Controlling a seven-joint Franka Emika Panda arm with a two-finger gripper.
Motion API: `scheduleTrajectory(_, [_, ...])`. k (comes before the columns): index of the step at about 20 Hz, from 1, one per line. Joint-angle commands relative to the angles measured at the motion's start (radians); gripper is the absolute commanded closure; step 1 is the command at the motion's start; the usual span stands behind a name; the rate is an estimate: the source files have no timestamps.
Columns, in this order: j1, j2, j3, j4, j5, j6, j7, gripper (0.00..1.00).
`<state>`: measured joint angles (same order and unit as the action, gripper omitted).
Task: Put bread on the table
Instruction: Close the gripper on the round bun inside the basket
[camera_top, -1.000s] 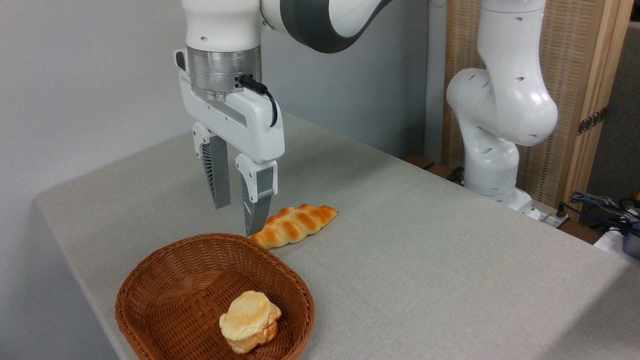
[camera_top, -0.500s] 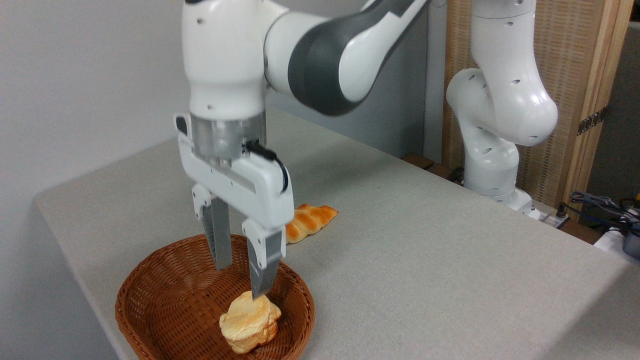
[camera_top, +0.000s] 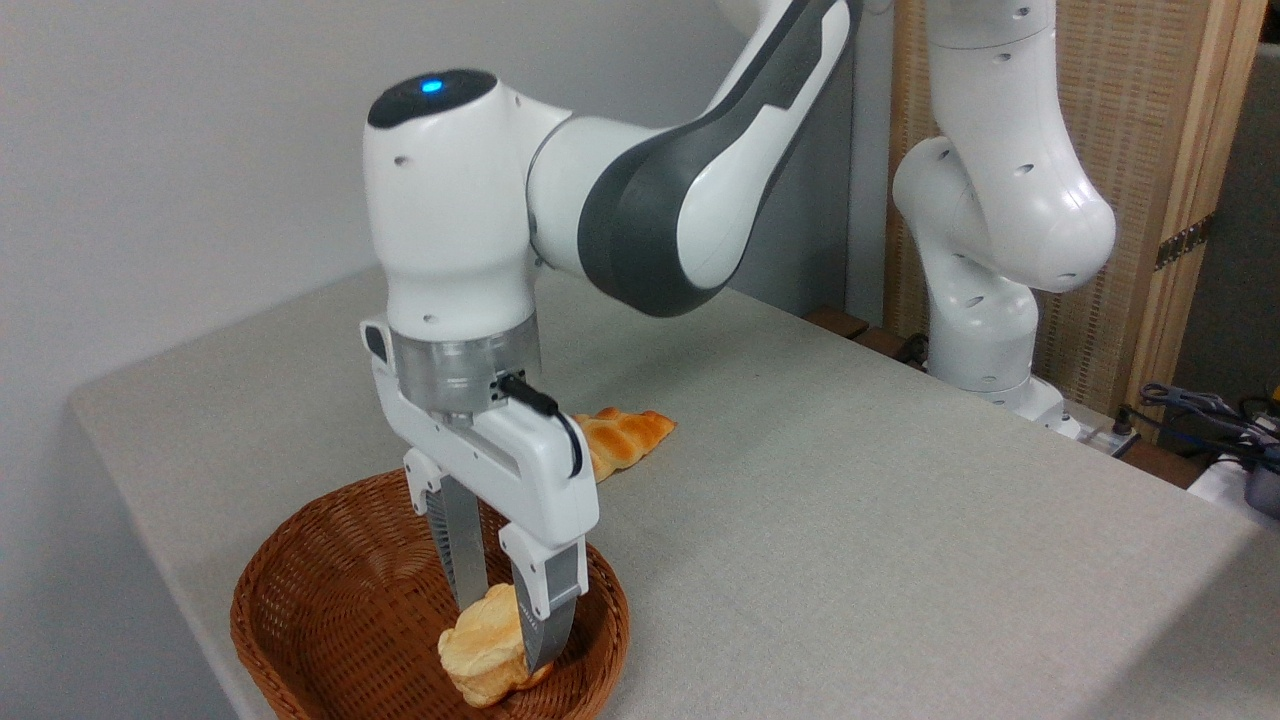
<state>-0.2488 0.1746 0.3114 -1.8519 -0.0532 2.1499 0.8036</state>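
The bread (camera_top: 474, 652), a small pale-yellow lumpy bun, lies in the front right part of a brown wicker basket (camera_top: 262, 560) at the table's near-left corner. My gripper (camera_top: 506, 634) has come down and forward into the basket and is open. Its two fingers stand on either side of the bun: the right finger (camera_top: 545, 610) in front of it, the left finger (camera_top: 462, 545) behind it. Whether the pads touch the bun I cannot tell. The table (camera_top: 860, 520) is covered in light grey-beige cloth.
An orange-brown braided loaf (camera_top: 632, 436) lies on the cloth just behind the basket, partly hidden by my wrist. The arm's white base (camera_top: 985, 330) stands at the far right edge, with cables (camera_top: 1200, 415) beyond it. A wall runs behind the table.
The gripper has dropped from above the basket's back rim and come forward into the basket, so its fingers now straddle the bun. The bun and the loaf have not moved.
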Motion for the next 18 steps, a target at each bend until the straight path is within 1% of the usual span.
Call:
scheduleTrajectory(1, [-0.012, 0.028, 0.002, -0.003, -0.002, 0.042, 0.016, 0.0])
scheduleTrajectory(8, [-0.021, 0.052, -0.002, -0.001, -0.004, 0.067, 0.011, 0.0])
scheduleTrajectory(9, [-0.023, 0.052, -0.002, -0.001, -0.004, 0.067, 0.011, 0.09])
scheduleTrajectory(10, [-0.023, 0.051, -0.002, 0.0, -0.005, 0.067, 0.009, 0.31])
scheduleTrajectory(11, [-0.023, 0.051, -0.005, 0.0, -0.01, 0.067, 0.009, 0.49])
scheduleTrajectory(12, [-0.023, 0.051, -0.012, 0.0, -0.01, 0.065, 0.009, 0.6])
scheduleTrajectory(14, [-0.023, 0.051, -0.018, 0.0, -0.011, 0.065, 0.008, 0.62])
scheduleTrajectory(18, [-0.023, 0.046, -0.018, 0.0, -0.013, 0.062, 0.006, 0.6])
